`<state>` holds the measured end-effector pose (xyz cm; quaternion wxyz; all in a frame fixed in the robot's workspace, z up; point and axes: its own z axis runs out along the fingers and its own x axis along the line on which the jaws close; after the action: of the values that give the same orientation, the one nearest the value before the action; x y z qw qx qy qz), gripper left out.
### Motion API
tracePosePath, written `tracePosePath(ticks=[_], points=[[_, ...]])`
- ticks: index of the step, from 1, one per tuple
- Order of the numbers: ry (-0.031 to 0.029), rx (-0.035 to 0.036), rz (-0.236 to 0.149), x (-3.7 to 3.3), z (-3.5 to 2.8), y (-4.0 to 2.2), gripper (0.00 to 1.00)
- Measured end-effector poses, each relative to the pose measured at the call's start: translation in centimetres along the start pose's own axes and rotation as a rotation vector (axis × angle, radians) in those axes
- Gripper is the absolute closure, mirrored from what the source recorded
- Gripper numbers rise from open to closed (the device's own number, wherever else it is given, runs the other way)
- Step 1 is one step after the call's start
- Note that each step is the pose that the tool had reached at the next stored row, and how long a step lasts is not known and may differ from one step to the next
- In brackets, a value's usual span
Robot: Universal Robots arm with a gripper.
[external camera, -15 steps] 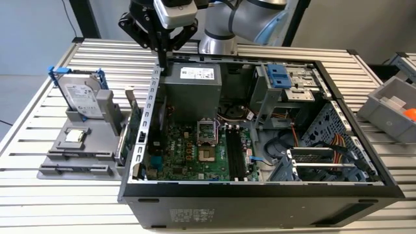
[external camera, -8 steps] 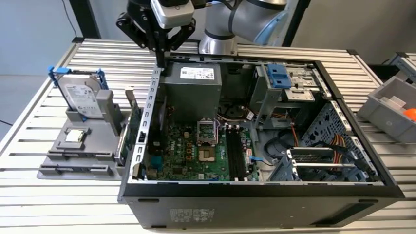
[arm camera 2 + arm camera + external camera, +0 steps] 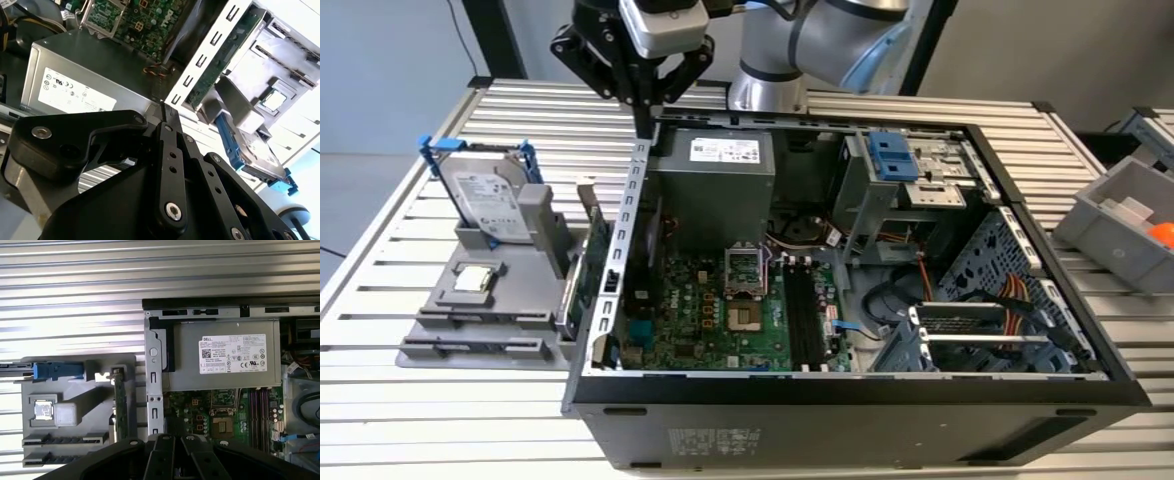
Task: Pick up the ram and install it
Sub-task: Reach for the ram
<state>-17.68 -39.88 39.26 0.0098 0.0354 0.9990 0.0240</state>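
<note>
Black two-finger pincer (image 3: 644, 122) closed, empty, above back wall of open black computer case (image 3: 854, 390); ram, narrow dark stick (image 3: 470, 322), apparently (unsure) in grey plastic holder (image 3: 527, 272) by slatted metal table (image 3: 454, 420)'s exterior-view-left edge, long axis along front edge.

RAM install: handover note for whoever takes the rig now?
Hand: shut, nothing seen in it, raised above a corner of the case, by the power supply.
Ram: too small to tell whether it sits in the slots of the grey tray.
Done: nothing evident; the motherboard slots look empty.
Left: pick-up and install, by the look of it.
</note>
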Motion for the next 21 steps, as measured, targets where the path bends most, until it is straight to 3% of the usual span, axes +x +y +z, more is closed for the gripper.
tracePosePath(ticks=[21], points=[[0.0007,0.0001,0.000,2.74,-0.06,-0.19,1.00]])
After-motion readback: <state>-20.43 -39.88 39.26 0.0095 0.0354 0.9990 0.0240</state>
